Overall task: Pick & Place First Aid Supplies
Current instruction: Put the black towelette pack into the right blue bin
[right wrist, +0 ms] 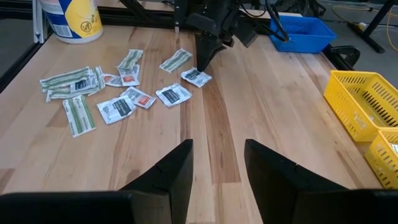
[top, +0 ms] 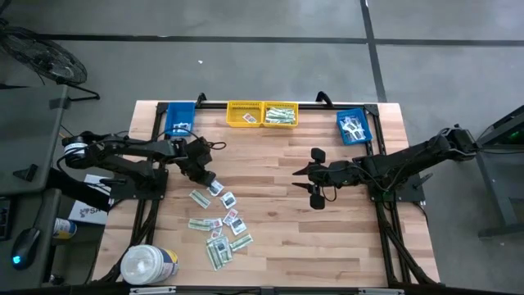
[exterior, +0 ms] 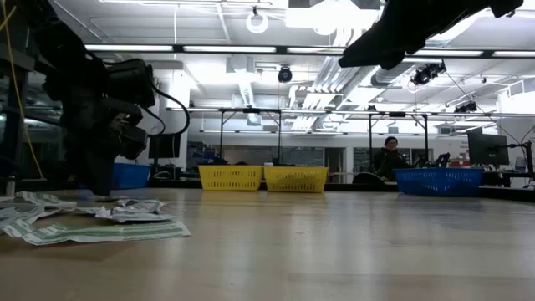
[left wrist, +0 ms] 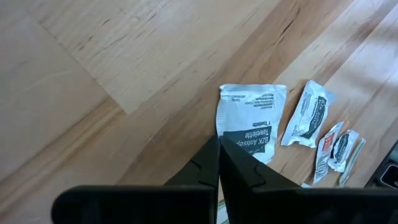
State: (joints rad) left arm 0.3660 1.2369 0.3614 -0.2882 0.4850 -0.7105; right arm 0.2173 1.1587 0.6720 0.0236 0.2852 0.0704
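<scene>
The left gripper [top: 211, 183] has its fingers [left wrist: 208, 168] pinched shut on the edge of a white wipe packet [left wrist: 249, 121] lying on the desk [top: 327, 238], seemingly ready to lift it, while the right gripper [top: 303, 182] waits open mid-desk.

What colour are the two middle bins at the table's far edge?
Yellow bins, clearest in the high view.

Near the white tub [top: 149, 265] with its blue and yellow label, the packets [top: 219, 229] are pale green-white strips and white squares marked red or dark. Beyond them sit two yellow bins [top: 262, 114] flanked by blue bins [top: 354, 126] on the light wood table [top: 327, 238].
</scene>
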